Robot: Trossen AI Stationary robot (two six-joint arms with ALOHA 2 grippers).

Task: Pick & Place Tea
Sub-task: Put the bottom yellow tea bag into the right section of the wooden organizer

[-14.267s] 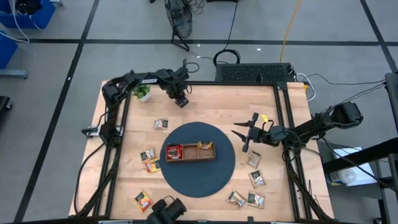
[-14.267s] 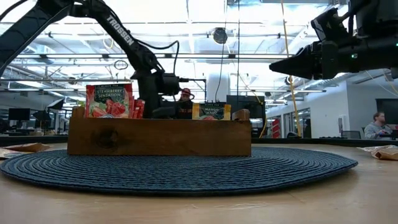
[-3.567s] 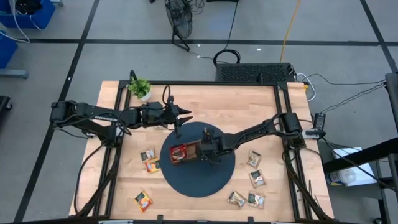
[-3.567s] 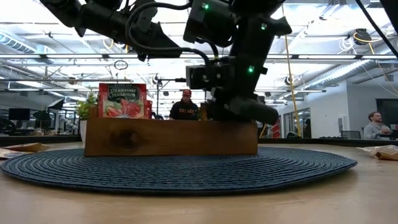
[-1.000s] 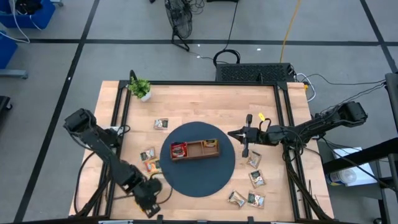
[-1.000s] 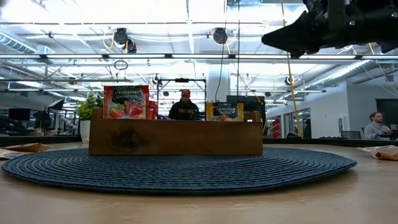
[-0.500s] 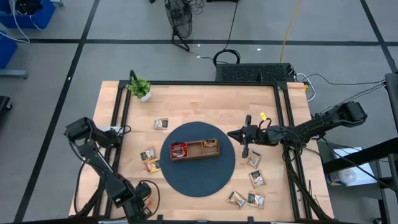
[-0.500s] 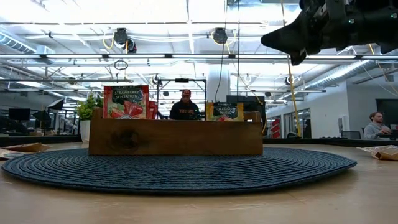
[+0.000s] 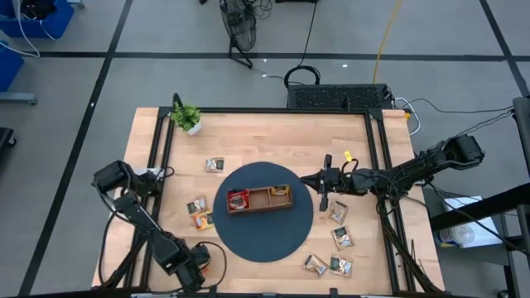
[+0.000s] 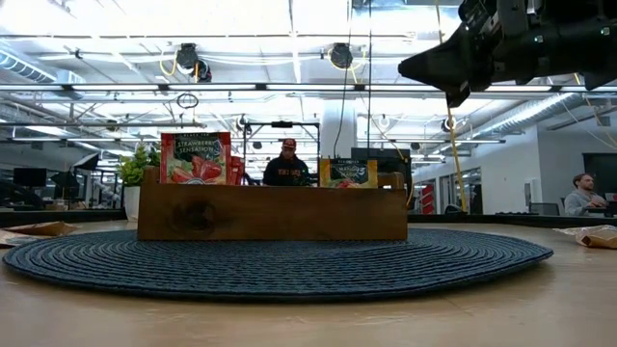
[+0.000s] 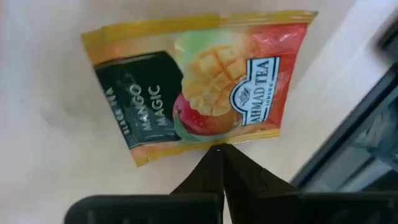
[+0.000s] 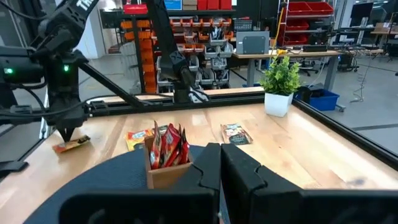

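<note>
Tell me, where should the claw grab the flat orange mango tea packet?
By a thin edge, coming down from above. The flat orange mango tea packet lies flat on the wooden table, so only its rim can be pinched. The left claw is shut right at one edge.

I see the light wooden table [image 9: 273,132] carrying a round dark-blue woven mat [image 9: 263,242] at its centre. Around that mat lie small flat tea sachets [image 9: 214,165]: 1 beyond it, 2 left of it, 4 to its right. A small green potted plant [image 9: 187,117] stands far left of it.
</note>
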